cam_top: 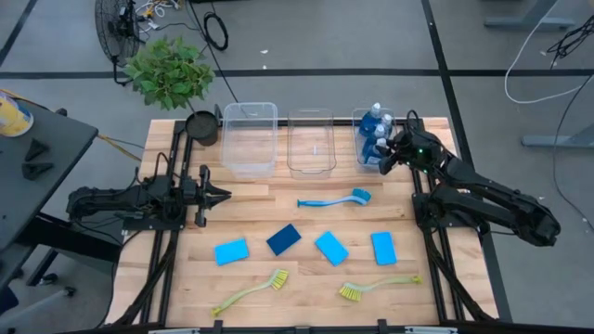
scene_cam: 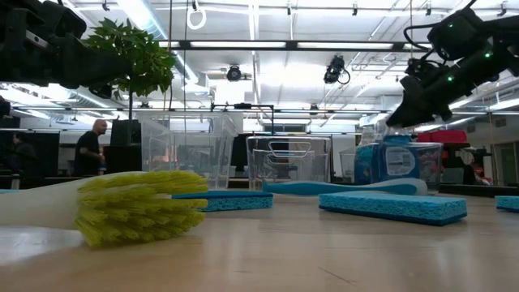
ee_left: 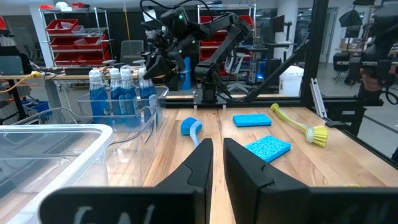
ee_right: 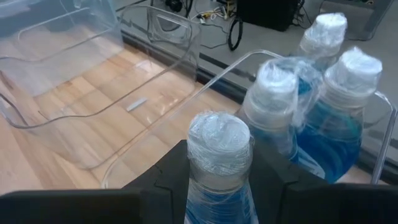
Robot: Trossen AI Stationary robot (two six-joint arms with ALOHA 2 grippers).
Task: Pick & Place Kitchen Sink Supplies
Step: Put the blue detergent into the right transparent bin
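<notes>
Over the far right bin (cam_top: 364, 148) sits the fourth blue bottle (ee_right: 219, 168), clamped just under its pale wrapped cap between the right gripper (ee_right: 219, 177) fingers, with the other three bottles (cam_top: 376, 125) already standing packed together in that same clear bin. So my read is the step in hand is lowering this last one in next to its mates. To do it well I'd bring it straight down into the free corner, keep it upright so the base lands flat, and only let go once it's resting on the bin floor, since a drop from height could knock the neighbours over. Caps look wrapped in film, so probably a bit slippery.

Rest of the stuff is still out on the table: four sponges (cam_top: 331, 248), the blue brush (cam_top: 336, 199) mid-table, two yellow-green brushes (cam_top: 251, 292) along the near edge. Left gripper (cam_top: 221, 195) is parked over the left side of the table, fingers nearly together with a thin gap, holding nothing.

Hard to tell: how much floor space is left in that bin, the bottle bodies blur together through the plastic. Bottle's base is cut off in the wrist view, so I can't say whether it's already touching down or hanging
</notes>
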